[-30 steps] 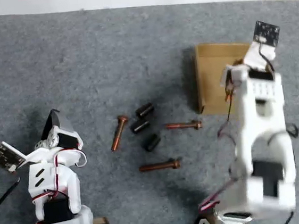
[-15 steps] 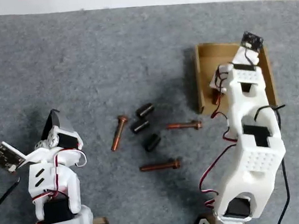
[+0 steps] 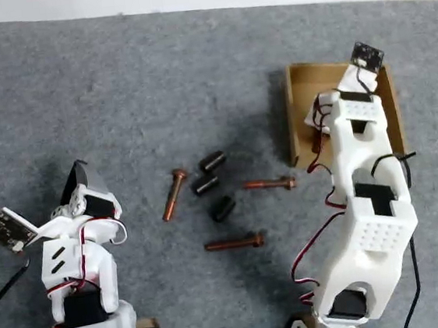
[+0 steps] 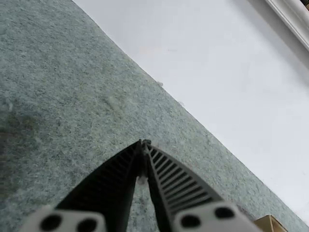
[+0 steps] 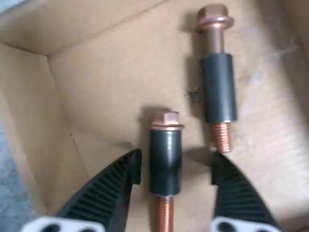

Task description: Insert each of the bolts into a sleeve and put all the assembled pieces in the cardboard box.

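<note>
Two assembled pieces (image 5: 217, 89) lie in the cardboard box (image 5: 96, 87), one of them between the wide-open jaws of the right gripper (image 5: 176, 157) (gaps on both sides, nothing held). Three bolts (image 3: 269, 183) and three sleeves (image 3: 205, 185) lie loose on the mat (image 3: 116, 81) beside the box. The left gripper (image 4: 144, 145), closed on nothing, sits well away from the box. With the box walls close around the right gripper, straight up looks like the freest way out.

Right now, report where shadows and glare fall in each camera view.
High view: the cardboard box throws a soft shadow onto the grey mat, toward the loose bolts. Right wrist view: both assembled pieces cast faint shadows on the box floor, with a light sheen on the sleeve between the jaws. Left wrist view: the light is even, with one dim patch on the mat.
</note>
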